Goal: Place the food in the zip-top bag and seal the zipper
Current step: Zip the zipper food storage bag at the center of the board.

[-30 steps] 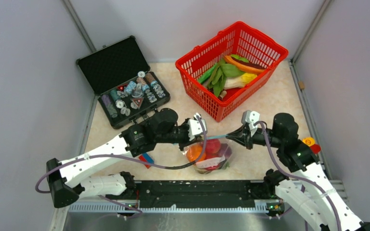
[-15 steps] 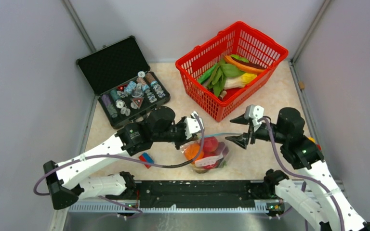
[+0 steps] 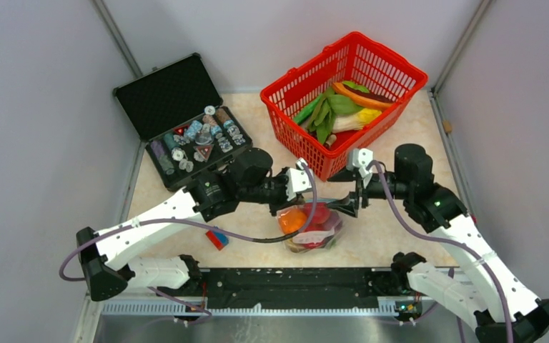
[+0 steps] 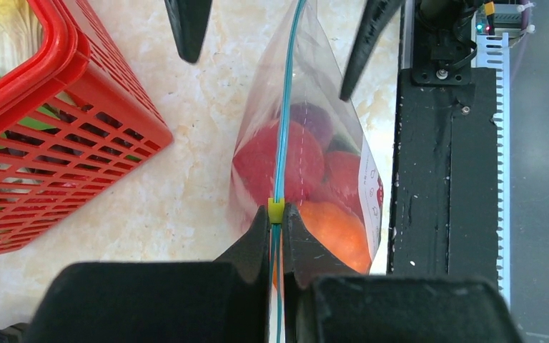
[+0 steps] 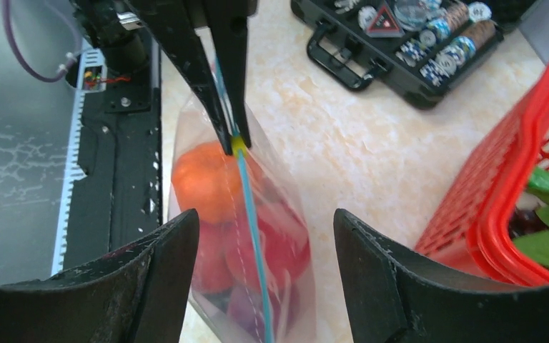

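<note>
The left gripper (image 4: 277, 214) was pressed together on the zipper (image 4: 287, 100), pinching the light-blue strip at its yellow end tab (image 4: 277, 209). The right gripper (image 5: 264, 232) stood spread astride the same strip farther along, with neither finger touching it. Below them the zip-top bag (image 3: 313, 229) stood on the table (image 3: 382, 243) near the red basket (image 3: 386, 114), with red, orange and purple toy food (image 4: 286, 161) inside. Sealing well probably called for the left pinch to keep the strip taut while the right jaws closed squarely and ran along it, though whether the tracks had already mated could not be told.
</note>
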Controlling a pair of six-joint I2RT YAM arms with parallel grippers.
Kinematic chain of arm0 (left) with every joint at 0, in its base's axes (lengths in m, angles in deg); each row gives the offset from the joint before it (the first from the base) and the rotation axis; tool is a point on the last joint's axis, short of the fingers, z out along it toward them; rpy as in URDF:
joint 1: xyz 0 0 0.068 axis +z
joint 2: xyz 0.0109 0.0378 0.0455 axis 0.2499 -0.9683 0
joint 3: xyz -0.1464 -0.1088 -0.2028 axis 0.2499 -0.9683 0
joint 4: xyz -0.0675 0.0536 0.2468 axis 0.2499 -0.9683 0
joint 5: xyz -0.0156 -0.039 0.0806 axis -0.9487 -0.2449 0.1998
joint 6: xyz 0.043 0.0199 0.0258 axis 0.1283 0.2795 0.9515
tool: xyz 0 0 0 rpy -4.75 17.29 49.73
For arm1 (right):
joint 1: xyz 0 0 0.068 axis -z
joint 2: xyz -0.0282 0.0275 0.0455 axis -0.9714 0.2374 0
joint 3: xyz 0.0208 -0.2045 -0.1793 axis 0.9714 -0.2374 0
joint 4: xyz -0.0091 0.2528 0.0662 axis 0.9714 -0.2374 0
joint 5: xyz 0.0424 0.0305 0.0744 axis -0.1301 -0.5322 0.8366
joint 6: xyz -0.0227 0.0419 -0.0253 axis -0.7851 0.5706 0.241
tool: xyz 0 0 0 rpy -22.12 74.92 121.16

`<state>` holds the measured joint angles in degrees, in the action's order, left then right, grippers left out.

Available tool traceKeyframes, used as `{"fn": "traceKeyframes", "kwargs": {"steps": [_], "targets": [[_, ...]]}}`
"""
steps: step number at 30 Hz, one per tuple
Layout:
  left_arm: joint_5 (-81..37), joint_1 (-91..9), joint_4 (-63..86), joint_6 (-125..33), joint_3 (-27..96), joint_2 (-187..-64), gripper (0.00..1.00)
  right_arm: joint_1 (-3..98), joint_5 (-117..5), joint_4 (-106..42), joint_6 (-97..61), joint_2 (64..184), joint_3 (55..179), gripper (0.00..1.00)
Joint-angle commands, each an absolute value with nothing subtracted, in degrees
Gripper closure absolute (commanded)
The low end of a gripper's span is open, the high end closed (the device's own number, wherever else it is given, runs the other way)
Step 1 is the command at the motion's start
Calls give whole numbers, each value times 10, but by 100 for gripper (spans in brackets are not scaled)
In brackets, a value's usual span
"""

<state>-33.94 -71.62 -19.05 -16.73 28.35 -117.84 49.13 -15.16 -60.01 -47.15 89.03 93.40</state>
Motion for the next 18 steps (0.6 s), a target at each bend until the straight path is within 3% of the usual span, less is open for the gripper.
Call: {"fn": "traceKeyframes", "kwargs": {"steps": [1, 8, 16, 18], "targets": [[-359, -715, -155, -164, 314, -1181, 100, 456, -135, -530, -445, 889, 920, 32], [-363, -716, -150, -167, 315, -1184, 100, 393, -192, -559, -473, 952, 932, 38], [-352, -715, -152, -166, 301, -1172, 100, 371, -223, -546, -477, 965, 913, 70], [-348, -715, -151, -167, 294, -1167, 100, 371, -222, -535, -474, 959, 907, 82]]}}
